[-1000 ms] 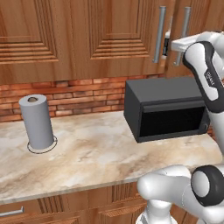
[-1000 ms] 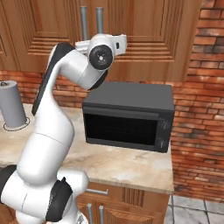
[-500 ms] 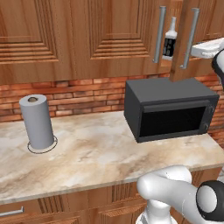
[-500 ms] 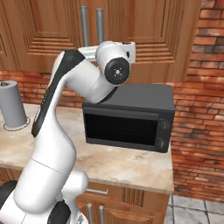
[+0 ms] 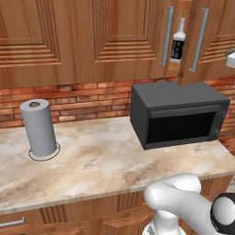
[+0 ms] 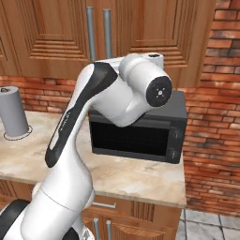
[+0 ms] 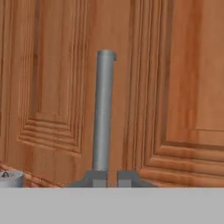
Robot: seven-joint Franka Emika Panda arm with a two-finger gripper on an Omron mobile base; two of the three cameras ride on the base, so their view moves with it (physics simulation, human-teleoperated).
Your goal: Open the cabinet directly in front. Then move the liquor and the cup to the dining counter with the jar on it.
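Note:
The brown wall cabinet [image 5: 114,41] hangs above the worktop. Its right door [image 5: 218,41] stands ajar, swung out toward me, with its silver handle [image 5: 199,39] on the free edge. In the gap stands the liquor [image 5: 177,43], a small white bottle with a dark label. In the hand view my gripper [image 7: 112,178] is shut, its tips close together at the foot of a silver bar handle [image 7: 103,113]. The bar rises just beyond the left tip and nothing shows between the tips. The cup, the dining counter and the jar are out of view.
A black microwave [image 5: 179,114] sits under the ajar door on the marble worktop [image 5: 101,156]. A grey paper-towel roll [image 5: 40,128] stands at the left. Red brick wall runs behind. My arm [image 6: 93,112] crosses in front of the microwave [image 6: 173,136] in the right base view.
The right cabinet door has swung outward, uncovering the liquor bottle. My hand has travelled right, to the edge of the left base view.

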